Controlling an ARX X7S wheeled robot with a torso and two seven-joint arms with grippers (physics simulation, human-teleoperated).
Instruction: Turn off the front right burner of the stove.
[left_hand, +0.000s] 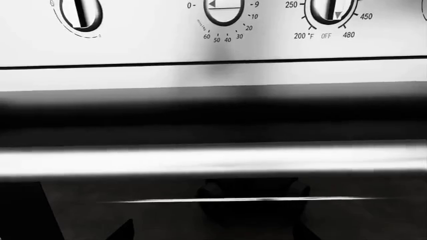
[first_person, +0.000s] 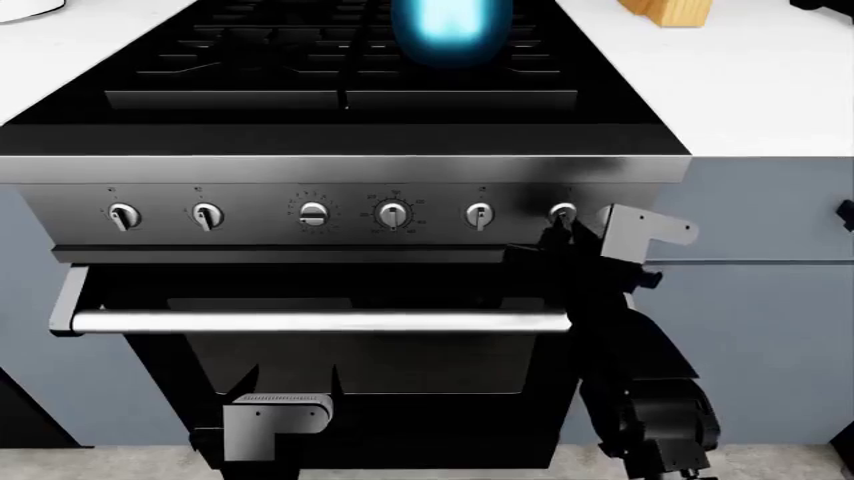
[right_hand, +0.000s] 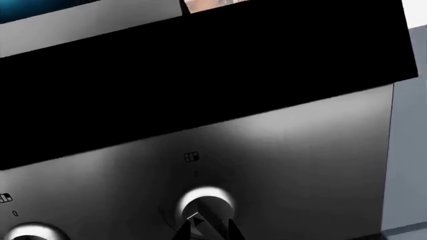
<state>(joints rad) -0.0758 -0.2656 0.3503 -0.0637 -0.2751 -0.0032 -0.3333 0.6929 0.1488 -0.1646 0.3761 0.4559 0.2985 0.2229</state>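
The stove (first_person: 347, 180) fills the head view, with six silver knobs on its steel panel. My right gripper (first_person: 561, 230) reaches up to the rightmost knob (first_person: 562, 211). In the right wrist view its two dark fingertips (right_hand: 180, 231) stand close together on either side of that knob (right_hand: 205, 201), closed on it. My left gripper (left_hand: 211, 232) is open and empty, low in front of the black oven door (first_person: 400, 370). It faces the bar handle (left_hand: 213, 159) and the middle knobs (left_hand: 223, 10). Its wrist bracket (first_person: 274, 415) shows below the handle.
A shiny blue rounded object (first_person: 451, 25) sits on the black grates. White counters (first_person: 747, 90) flank the cooktop, with a wooden block (first_person: 667, 10) at the back right. Grey-blue cabinets (first_person: 767, 320) stand on either side of the stove. The long bar handle (first_person: 320, 321) juts out across the oven door.
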